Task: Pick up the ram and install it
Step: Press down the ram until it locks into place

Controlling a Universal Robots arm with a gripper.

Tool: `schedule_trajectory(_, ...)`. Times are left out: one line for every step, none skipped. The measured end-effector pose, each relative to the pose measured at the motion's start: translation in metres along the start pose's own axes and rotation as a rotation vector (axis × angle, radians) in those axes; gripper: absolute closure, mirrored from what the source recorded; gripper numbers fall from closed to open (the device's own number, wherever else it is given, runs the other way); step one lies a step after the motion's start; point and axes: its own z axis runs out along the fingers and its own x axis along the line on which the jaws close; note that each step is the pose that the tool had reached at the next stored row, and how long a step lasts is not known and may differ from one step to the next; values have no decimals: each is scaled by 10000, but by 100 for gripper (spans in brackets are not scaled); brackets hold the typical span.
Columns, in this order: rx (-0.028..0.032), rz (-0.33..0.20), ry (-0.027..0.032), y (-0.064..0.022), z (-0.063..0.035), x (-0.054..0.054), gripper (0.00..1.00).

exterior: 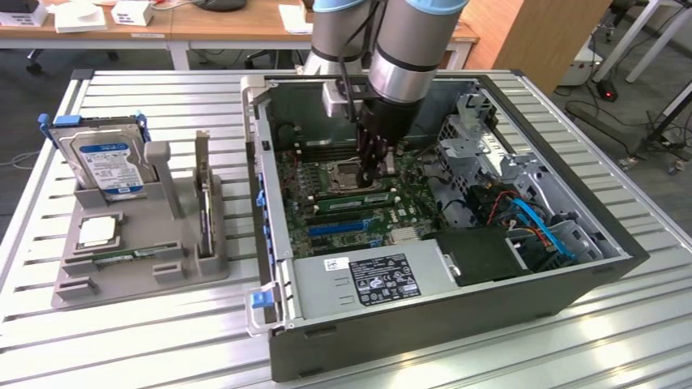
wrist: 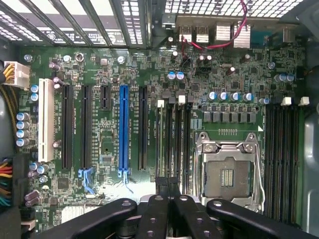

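Since the gripper [exterior: 373, 180] is clenched tight deep inside the open computer case [exterior: 605, 267], with its tips down at the memory slots [wrist: 174, 139], the main risk is a crooked or half seating: push on one end only and the ram [exterior: 346, 197] tilts, the white slot latch [wrist: 160, 103] fails to click, or the board flexes

Second risk: the empty processor socket [wrist: 227, 172] sits just beside those slots with its contacts bare, so a sideways slip of the black fingers [wrist: 149, 214] could scrape it. The tips do not pinch the ram, at most they bear on its top edge; nothing is seen hanging from them

The ram, in the exterior view, reads as a long thin green strip standing on edge on the motherboard [wrist: 109, 64], right under the fingertips and just next to the socket, apparently in a slot; chips on it are too small to make out. It looks roughly level along its length, though full seating can't be judged from here

The grey parts holder [exterior: 141, 259] with the hard drive [exterior: 108, 162] stands well apart, on the table [exterior: 130, 340] to the exterior view's left
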Motion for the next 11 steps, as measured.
schedule_trajectory(0,-1,0,-3,0,0,91)
schedule_trajectory(0,0,0,-3,0,0,91)
schedule_trajectory(0,0,0,-3,0,0,91)
schedule_trajectory(0,1,-1,-3,0,0,91)
schedule_trajectory(0,0,0,-3,0,0,91)
schedule_trajectory(1,0,-2,-4,4,-1,91)
schedule_trajectory(2,0,-6,-4,10,-1,91)
schedule_trajectory(1,0,-5,-4,17,0,91)
schedule_trajectory(0,0,-2,-5,26,1,91)
schedule_trajectory(1,-1,-3,-6,38,1,91)
schedule_trajectory(1,-1,-3,-6,51,1,91)
